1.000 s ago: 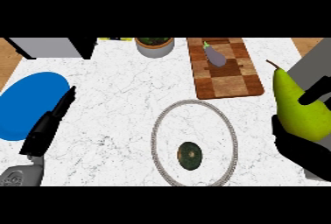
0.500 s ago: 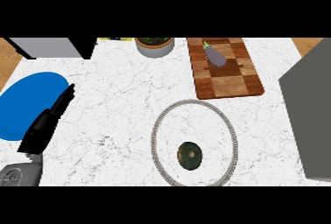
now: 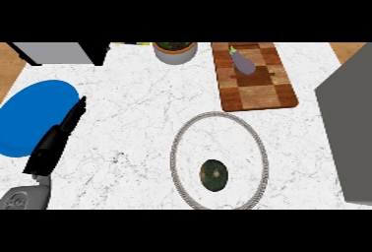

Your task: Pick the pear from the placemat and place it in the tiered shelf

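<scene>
From the head view, you have only the left hand (image 3: 59, 140) in sight: it lies low at the left side of the white marble worktop (image 3: 138, 103), black fingers straight and close together, pointing up and slightly right, holding nothing, with the fingertips at the right edge of the blue placemat (image 3: 33, 115). Its grey forearm (image 3: 25, 197) comes in at the lower left corner and is cut off there. You cannot see the right hand anywhere in this view, and you cannot see the pear either: it is not on the placemat and not on any open part of the worktop. The tall grey body at the right edge, which seems to be the tiered shelf (image 3: 352, 133), shows you only a plain grey face, cut off by the frame, so its tiers and anything in them are hidden from you. Near the middle sits a round plate (image 3: 218, 125) with a pale beaded rim and a small dark green round item (image 3: 213, 175) on its lower part; what that item is cannot be made out. At the top right a checkered wooden cutting board (image 3: 258, 91) carries a purple eggplant (image 3: 244, 63). Just left of the board a potted plant (image 3: 175, 50) is cut by the top edge, and a grey and black appliance (image 3: 65, 52) occupies the top left corner.
</scene>
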Controlling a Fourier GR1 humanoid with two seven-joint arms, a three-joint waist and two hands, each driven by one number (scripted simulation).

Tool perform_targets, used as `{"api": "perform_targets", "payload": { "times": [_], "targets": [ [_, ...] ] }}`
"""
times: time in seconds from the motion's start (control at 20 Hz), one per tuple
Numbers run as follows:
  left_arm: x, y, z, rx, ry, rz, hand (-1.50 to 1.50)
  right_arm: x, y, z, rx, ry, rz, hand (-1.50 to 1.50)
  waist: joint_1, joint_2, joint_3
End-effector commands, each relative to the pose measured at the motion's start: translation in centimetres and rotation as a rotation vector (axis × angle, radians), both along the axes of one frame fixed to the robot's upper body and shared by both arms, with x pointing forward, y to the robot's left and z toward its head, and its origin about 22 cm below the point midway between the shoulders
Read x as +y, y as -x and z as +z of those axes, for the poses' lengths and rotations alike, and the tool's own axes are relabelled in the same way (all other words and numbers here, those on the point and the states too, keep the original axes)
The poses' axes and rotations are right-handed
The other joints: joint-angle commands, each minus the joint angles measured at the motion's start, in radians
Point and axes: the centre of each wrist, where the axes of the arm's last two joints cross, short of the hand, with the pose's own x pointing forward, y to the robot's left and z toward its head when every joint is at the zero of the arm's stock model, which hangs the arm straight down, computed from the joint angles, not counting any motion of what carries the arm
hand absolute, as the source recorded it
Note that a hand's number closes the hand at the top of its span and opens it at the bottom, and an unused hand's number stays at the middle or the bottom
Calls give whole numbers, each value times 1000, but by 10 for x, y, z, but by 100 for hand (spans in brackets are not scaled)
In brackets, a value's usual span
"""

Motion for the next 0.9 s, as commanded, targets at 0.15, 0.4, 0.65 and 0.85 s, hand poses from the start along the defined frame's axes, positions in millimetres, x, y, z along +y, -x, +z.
{"api": "perform_targets", "payload": {
  "times": [0.15, 0.4, 0.65, 0.85],
  "targets": [
    [-3, -2, 19, -4, -1, -18, 0, -59, -6, -13, 40, -16, 13, 150, 4, 0, 1],
    [-3, -7, 8, 1, -5, -2, 0, -69, -17, -56, 86, -79, 60, 150, 3, 2, 0],
    [-3, -2, 4, -2, 3, -11, 0, -71, -23, -90, 97, -127, 91, 150, 4, 1, 0],
    [-1, 5, 21, 5, 4, -13, 0, -102, -22, -116, 125, -118, 51, 150, 6, 0, 1]
  ]
}}
